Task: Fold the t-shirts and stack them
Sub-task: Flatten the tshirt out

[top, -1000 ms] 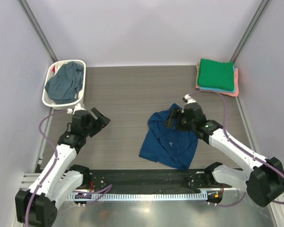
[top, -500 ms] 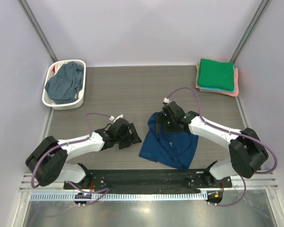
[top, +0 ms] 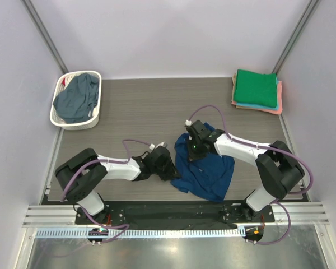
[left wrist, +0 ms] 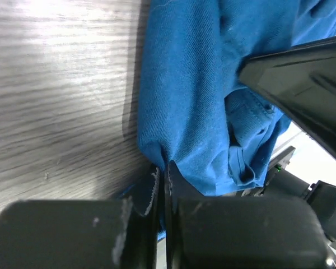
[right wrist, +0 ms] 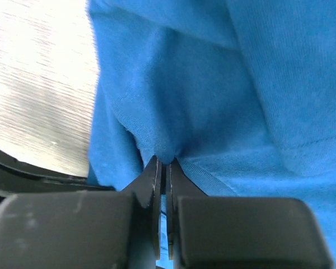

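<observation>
A crumpled dark blue t-shirt [top: 207, 171] lies on the table near the front middle. My left gripper [top: 169, 169] is shut on its lower left edge; the wrist view shows blue cloth [left wrist: 185, 112] pinched between the closed jaws of the left gripper [left wrist: 163, 168]. My right gripper [top: 194, 147] is shut on the shirt's upper left part, and there a fold of the same cloth [right wrist: 213, 101] is pinched at the right gripper's tips [right wrist: 167, 163]. A folded stack with a green t-shirt [top: 256, 88] on top, teal and coral ones beneath, sits at the back right. A slate grey-blue t-shirt [top: 75, 98] fills the basket.
The white slotted basket [top: 95, 115] stands at the back left corner. A black strip and a metal rail [top: 168, 231] run along the near edge by the arm bases. Grey walls close in the table on three sides.
Both arms swung in toward the blue shirt, the left from the far left, the right from its right side. Both grippers closed on the shirt's left side, which has bunched slightly.
</observation>
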